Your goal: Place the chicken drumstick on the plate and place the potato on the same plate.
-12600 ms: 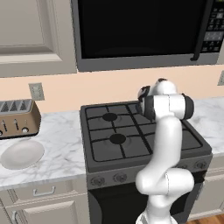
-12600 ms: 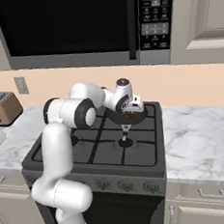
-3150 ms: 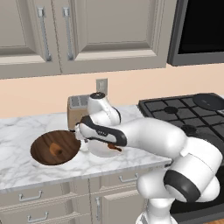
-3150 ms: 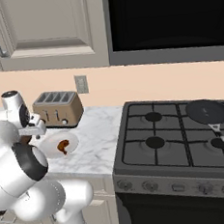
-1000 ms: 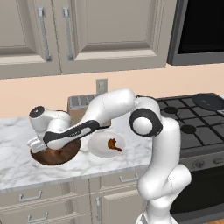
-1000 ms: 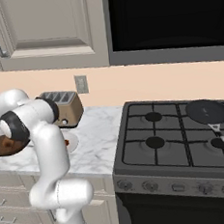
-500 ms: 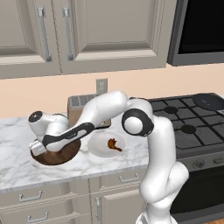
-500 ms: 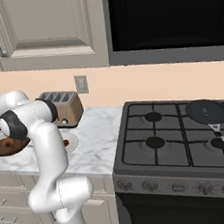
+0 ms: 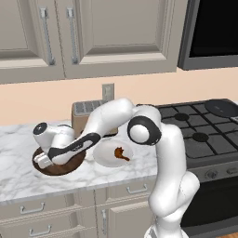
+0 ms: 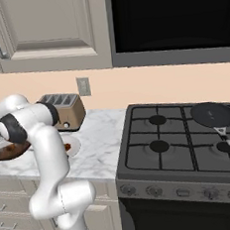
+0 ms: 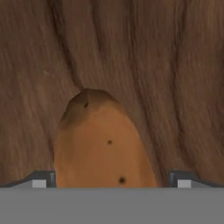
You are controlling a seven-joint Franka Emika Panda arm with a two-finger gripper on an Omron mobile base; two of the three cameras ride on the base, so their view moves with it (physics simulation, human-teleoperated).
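Left base view, arm: we see it rise from the lower right of the frame and bend across to the left, the tool (image 9: 42,160) low over the round dark wooden board (image 9: 69,166) at centre left.
Left base view, tool: its spread is too small for us to read here.
Left base view, plate (image 9: 104,157): it lies on the marble table (image 9: 18,181) just right of the board, near the frame's centre.
Left base view, chicken drumstick (image 9: 121,154): we see it lying on the plate, right of the plate's middle.
Left base view, toaster (image 9: 82,116): it stands behind the arm, against the wall.
Left base view, stove (image 9: 204,135): it fills the right side, with a dark pan (image 9: 221,107) on a back burner.
Right base view, arm: we see it rise from the lower left and reach off toward the left edge.
Right base view, board (image 10: 6,153): a slice shows at the left edge, behind the arm.
Right base view, plate (image 10: 74,144): we see its white rim just right of the arm.
Right base view, toaster (image 10: 62,111): it stands in the upper left of the table.
Hand view, potato (image 11: 103,144): it lies on the wood grain of the board (image 11: 175,65), at lower centre of the frame.
Hand view, tool (image 11: 111,180): its fingertips (image 11: 40,179) stand apart on either side of the potato; we cannot tell whether they touch it.
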